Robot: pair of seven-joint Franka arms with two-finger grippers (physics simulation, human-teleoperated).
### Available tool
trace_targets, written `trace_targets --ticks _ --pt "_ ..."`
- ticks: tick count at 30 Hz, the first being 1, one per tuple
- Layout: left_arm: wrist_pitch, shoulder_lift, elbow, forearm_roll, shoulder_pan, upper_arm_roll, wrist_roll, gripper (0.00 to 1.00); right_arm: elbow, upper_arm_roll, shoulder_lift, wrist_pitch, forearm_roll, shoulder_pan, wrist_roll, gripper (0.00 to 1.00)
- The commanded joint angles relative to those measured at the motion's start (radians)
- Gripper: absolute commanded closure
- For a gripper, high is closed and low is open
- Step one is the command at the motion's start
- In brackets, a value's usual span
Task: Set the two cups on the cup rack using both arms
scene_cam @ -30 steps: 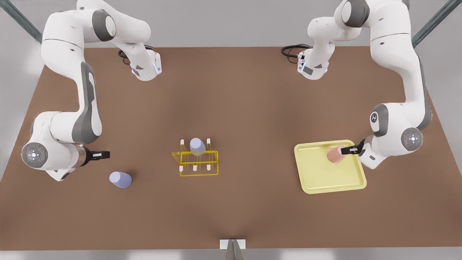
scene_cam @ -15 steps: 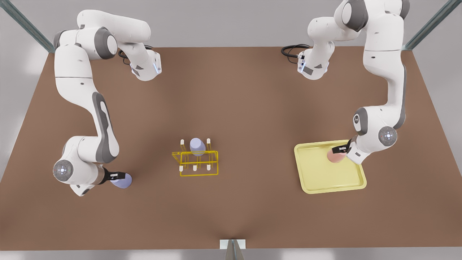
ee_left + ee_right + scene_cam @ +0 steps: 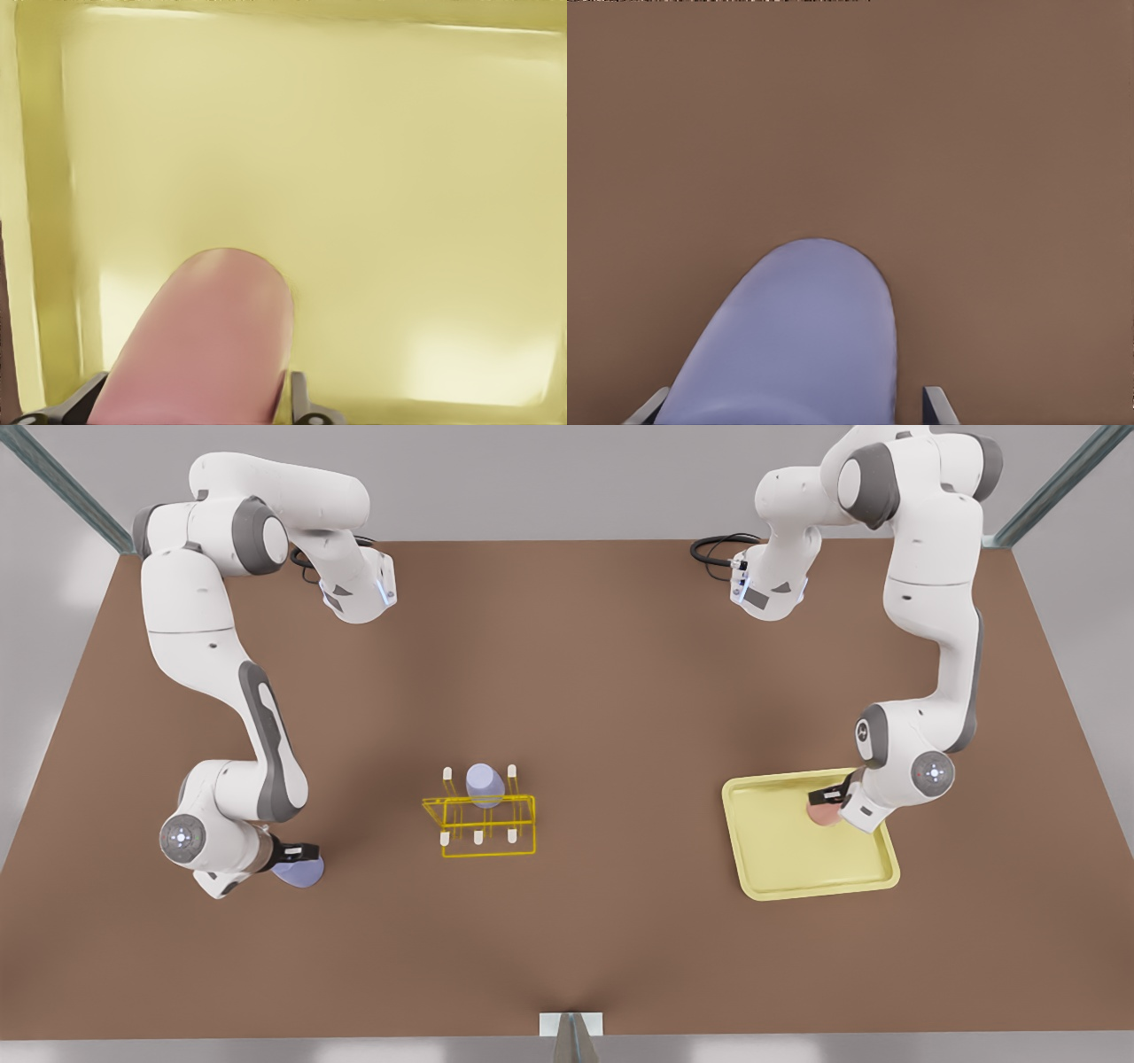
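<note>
Lavender cup on rack already seated on yellow cup rack.

L gripper straddles pink cup on tray.

R gripper straddles lavender cup on table.

Can't tell if either grip closed. Lift and racking remain.

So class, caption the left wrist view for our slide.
Left end effector straddling the pink cup on the yellow tray.
</note>
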Motion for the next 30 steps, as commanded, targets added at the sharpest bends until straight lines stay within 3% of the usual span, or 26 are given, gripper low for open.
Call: trace_targets --ticks 1,11,15,18,20,24,27,30 --pt "-0.005 -0.014 0.001 -0.001 0.001 0.0 -0.002 0.09 -0.001 0.001 0.002 0.038 0.001 -0.002 -0.003 0.0" --pt "0.028 -0.006 0.014 0.004 0.007 -0.001 0.002 0.09 -0.01 0.001 0.009 0.034 0.002 0.003 -0.003 0.0" --pt "0.044 0.009 0.016 0.002 0.005 -0.001 0.001 0.09 -0.01 0.002 0.006 0.023 0.002 0.003 -0.005 0.15" --pt "0.044 0.017 0.017 0.002 0.004 -0.001 0.001 0.09 -0.007 0.004 0.003 0.015 0.004 0.001 -0.006 0.16" --pt "0.044 0.017 0.02 0.001 0.004 -0.001 0.001 0.18 -0.001 0.005 0.0 0.015 0.008 0.001 -0.012 0.16" --pt "0.036 0.009 0.031 -0.001 0.002 -0.001 -0.002 0.17 0.021 0.017 -0.032 -0.043 0.012 0.014 -0.005 0.15" --pt "-0.037 -0.029 0.04 -0.004 -0.015 -0.004 -0.006 0.17 0.027 0.077 -0.092 -0.086 0.027 0.014 -0.005 0.15" --pt "-0.202 -0.026 0.155 -0.004 -0.027 -0.047 -0.102 0.17 0.027 0.091 -0.15 -0.117 0.1 0.097 0.027 0.15"
